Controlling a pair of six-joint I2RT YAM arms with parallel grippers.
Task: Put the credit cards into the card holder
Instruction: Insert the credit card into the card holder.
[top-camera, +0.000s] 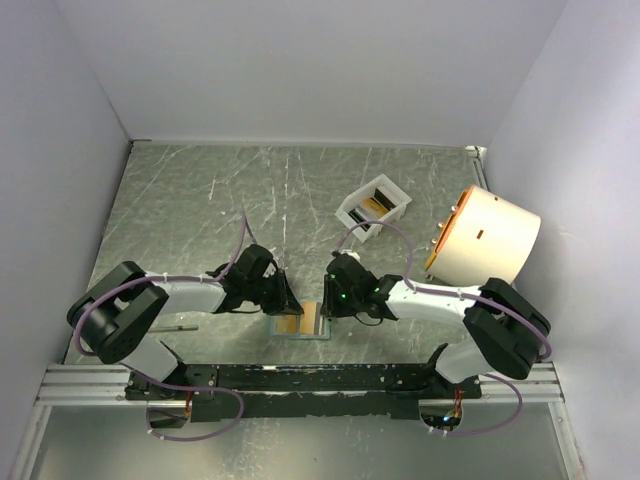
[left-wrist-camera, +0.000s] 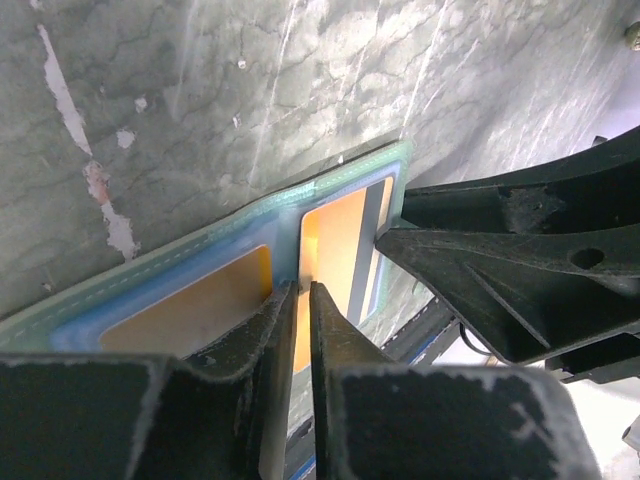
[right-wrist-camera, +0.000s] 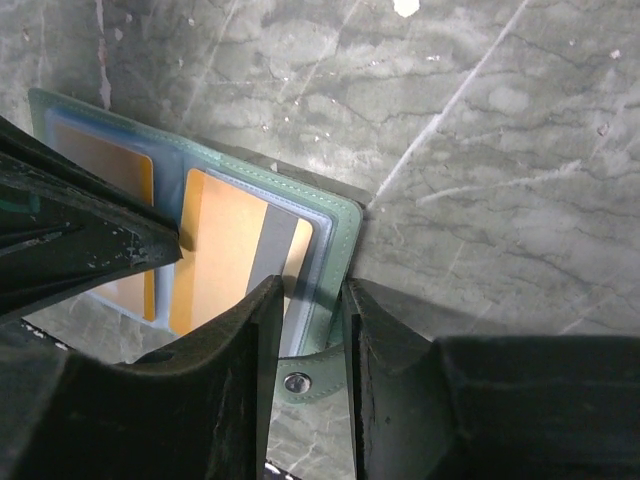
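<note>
The green card holder (top-camera: 300, 322) lies open on the table between the two arms. A gold card (right-wrist-camera: 225, 250) lies on its right half. The left gripper (left-wrist-camera: 298, 290) is almost closed at the card's edge; I cannot tell if it pinches it. The right gripper (right-wrist-camera: 312, 285) stands a little apart over the holder's edge. Push the card in slowly and flat, so the holder does not slide.

We see the card holder (top-camera: 302, 322) lying open and flat near the front edge of the table (top-camera: 200, 220). Sage-green cover, pale blue inside, snap tab (right-wrist-camera: 296, 383) sticking out. One plain gold card (right-wrist-camera: 110, 165) on one half, one grey-striped gold card (right-wrist-camera: 225, 250) on the half by the tab. More cards (top-camera: 375, 207), gold and dark, stand in the white tray (top-camera: 352, 212) further back.
</note>
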